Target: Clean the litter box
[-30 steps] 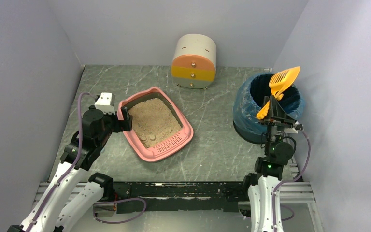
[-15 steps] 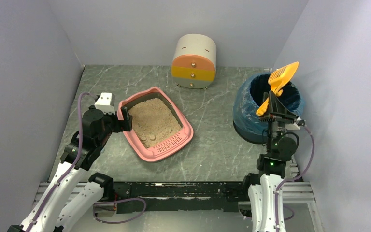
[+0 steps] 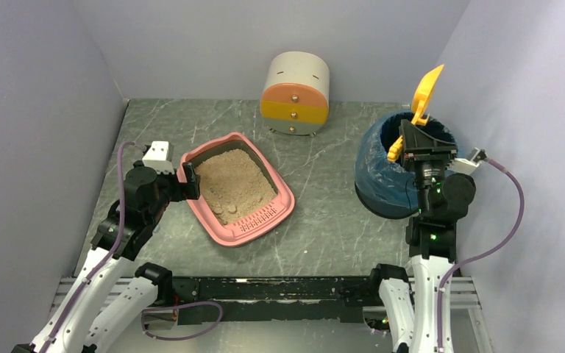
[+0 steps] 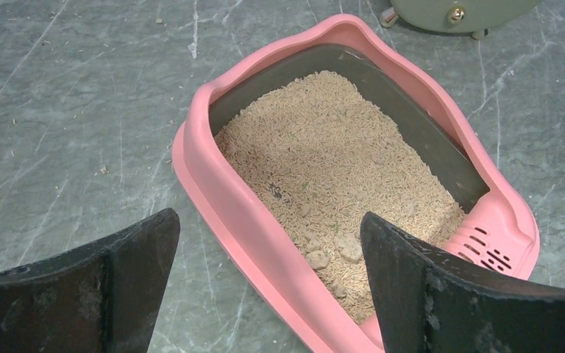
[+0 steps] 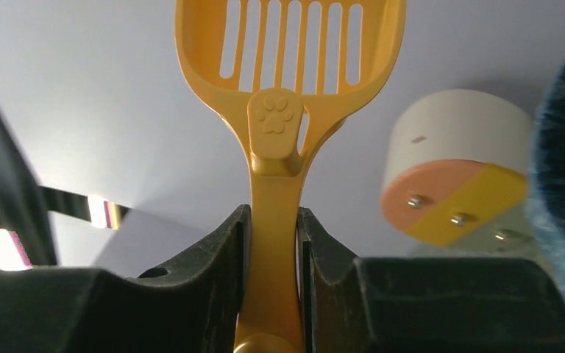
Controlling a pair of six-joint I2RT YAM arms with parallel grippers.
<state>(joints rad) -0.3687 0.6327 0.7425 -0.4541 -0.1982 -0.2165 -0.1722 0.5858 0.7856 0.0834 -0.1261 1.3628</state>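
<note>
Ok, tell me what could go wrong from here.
The scoop, clamped in the right gripper, stands almost upright over the bin; anything clinging to it may drop outside the rim.
The left gripper, open at the litter box rim, might nudge it.
Clumps lie near the slotted ledge and could be missed.

Smooth semi-gloss pink plastic litter box (image 4: pixel 224 213); grainy matt litter (image 4: pixel 338 162). Glossy yellow plastic scoop (image 5: pixel 275 147). Matt marble-look table (image 4: pixel 81 110).

The scoop (image 5: pixel 276 118) runs off the top edge, and the bin (image 5: pixel 563 147) beside it seems blurred.
</note>
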